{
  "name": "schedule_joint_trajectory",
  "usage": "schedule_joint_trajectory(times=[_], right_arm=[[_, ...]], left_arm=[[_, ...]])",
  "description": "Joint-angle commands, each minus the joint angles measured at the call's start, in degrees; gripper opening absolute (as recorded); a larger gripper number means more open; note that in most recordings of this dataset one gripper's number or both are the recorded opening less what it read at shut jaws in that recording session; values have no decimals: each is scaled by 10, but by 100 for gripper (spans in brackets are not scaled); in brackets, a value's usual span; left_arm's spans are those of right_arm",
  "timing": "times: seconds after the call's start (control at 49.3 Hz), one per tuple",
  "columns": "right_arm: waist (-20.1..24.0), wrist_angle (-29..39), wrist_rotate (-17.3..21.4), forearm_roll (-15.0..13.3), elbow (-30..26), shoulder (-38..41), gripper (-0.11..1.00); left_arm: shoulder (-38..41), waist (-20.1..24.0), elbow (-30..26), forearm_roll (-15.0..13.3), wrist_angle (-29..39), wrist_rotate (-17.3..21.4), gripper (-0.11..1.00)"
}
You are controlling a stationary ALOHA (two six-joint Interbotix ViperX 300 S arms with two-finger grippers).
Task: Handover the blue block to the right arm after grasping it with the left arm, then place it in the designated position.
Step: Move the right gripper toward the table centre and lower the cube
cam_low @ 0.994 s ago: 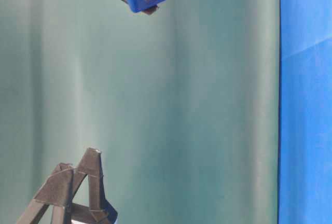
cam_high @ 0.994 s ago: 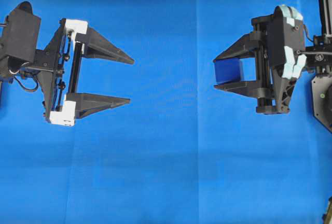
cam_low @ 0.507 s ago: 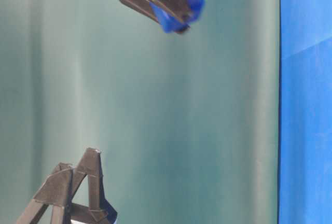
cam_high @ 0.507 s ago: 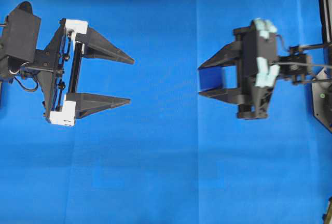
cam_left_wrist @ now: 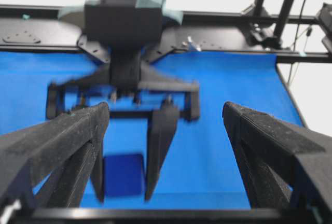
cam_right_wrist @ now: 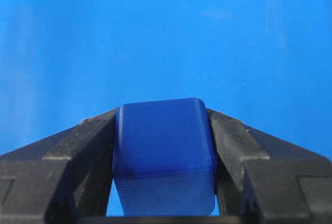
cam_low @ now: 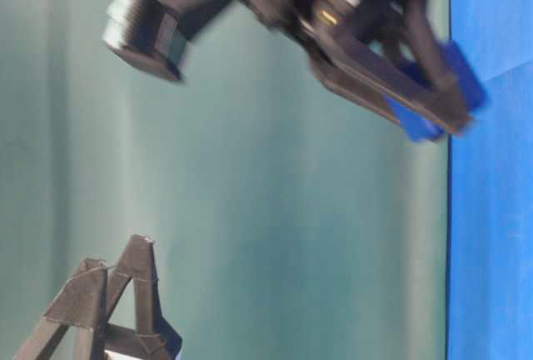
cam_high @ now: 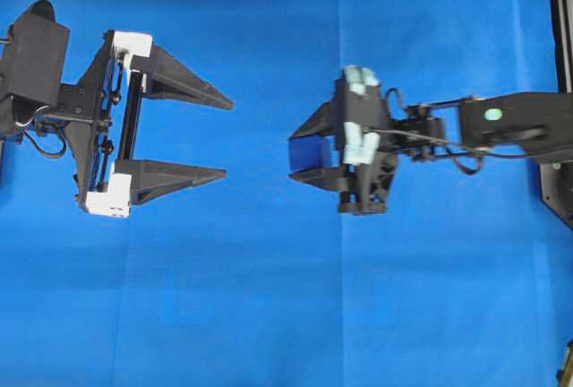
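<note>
1. The blue block (cam_right_wrist: 163,154) sits pinched between the two black fingers (cam_right_wrist: 78,156) of the right gripper (cam_high: 303,151). The right wrist view shows it snug, a finger pressed on each side and blue cloth (cam_high: 269,297) underneath.
2. From overhead, the right arm (cam_high: 501,127) reaches in from the right edge towards the middle of the desk, jaws pointing left. You only see the block as a darker blue patch between the fingertips.
3. The left gripper (cam_high: 224,136) is over on the left side, jaws spread wide with nothing between them, white blocks (cam_high: 130,45) on its rail. It's well apart from the right one, bare cloth between.
4. The left wrist view looks straight across at the right gripper, with the block low between its two fingers, well above the cloth. It's not touching the cloth.
5. The table-level view is pretty blurry, but the block shows at the tips of the right gripper, against the edge of the blue cloth.
6. No containers anywhere in these views.
</note>
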Motion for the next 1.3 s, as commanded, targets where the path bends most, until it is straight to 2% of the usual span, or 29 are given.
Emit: schedule_joint_trajectory(times=[0.0, 0.142, 0.528, 1.278], right_arm=[[-5, -18, 1, 3, -25, 19, 36], [-6, -27, 1, 10, -49, 62, 36], [-6, -116, 1, 66, -65, 147, 36], [2, -113, -1, 68, -89, 186, 36]], left_arm=[[-3, 5, -14, 1, -4, 1, 93], [-3, 7, -15, 1, -4, 1, 93], [-3, 7, -14, 1, -3, 1, 93], [-3, 8, -15, 1, -5, 0, 93]])
